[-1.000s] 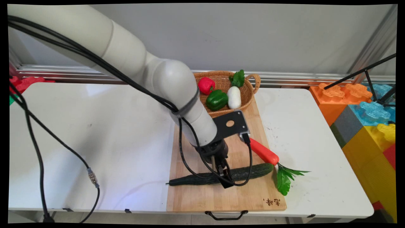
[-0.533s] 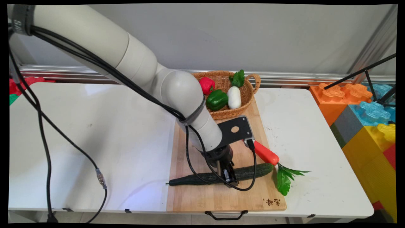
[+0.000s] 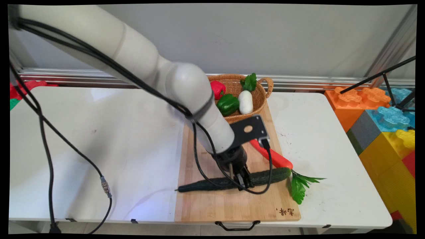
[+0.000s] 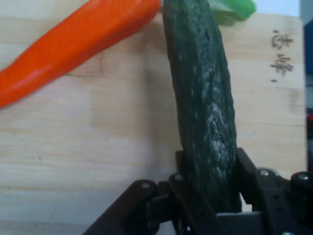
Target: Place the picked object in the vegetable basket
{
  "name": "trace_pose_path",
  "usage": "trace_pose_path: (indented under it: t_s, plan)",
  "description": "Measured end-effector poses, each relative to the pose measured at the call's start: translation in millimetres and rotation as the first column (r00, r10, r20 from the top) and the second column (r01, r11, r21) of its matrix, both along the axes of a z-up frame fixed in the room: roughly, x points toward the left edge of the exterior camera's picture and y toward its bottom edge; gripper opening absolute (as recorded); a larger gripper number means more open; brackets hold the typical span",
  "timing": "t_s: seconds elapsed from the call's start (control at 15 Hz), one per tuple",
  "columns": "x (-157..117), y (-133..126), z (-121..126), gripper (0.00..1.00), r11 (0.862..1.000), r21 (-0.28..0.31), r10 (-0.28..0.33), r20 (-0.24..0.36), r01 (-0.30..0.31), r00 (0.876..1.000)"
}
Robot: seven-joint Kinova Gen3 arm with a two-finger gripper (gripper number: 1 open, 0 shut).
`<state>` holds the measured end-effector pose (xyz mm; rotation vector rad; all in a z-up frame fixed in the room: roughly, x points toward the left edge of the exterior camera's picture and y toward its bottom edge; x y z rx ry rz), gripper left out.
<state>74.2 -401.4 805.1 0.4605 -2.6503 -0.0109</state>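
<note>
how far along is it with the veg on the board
Already in the wicker basket: a red pepper, a green pepper and a white radish. In hand: the gripper is shut on the cucumber, which still lies on the cutting board. Left lying on the board: the carrot, its leafy top hanging over the edge onto the table.
</note>
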Motion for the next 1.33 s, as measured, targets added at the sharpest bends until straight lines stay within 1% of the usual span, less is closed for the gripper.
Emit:
trace_pose_path:
  t_s: [0.2, 0.4, 0.53, 0.67, 0.8, 0.93, 1.07, 1.13, 1.33]
  plan:
    - [14, 0, 34, 0.0, 1.0, 0.012, -0.017, -0.018, 0.017, 1.0]
    - [31, -2, 87, 0.0, 1.0, 0.001, -0.029, -0.043, 0.029, 0.999]
    - [39, -10, 118, 0.0, 0.999, -0.03, -0.027, -0.055, 0.025, 0.998]
    - [47, -26, 148, 0.0, 0.996, -0.086, -0.024, -0.065, 0.018, 0.998]
    - [55, -44, 170, 0.0, 0.988, -0.151, -0.022, -0.066, 0.012, 0.998]
    - [63, -68, 184, 0.0, 0.975, -0.221, -0.016, -0.058, 0.003, 0.998]
    - [70, -95, 190, 0.0, 0.961, -0.277, -0.006, -0.045, -0.007, 0.999]
    - [74, -112, 188, 0.0, 0.954, -0.3, -0.002, -0.036, -0.009, 0.999]
    - [81, -149, 167, 0.0, 0.948, -0.318, -0.003, -0.02, -0.004, 1.0]
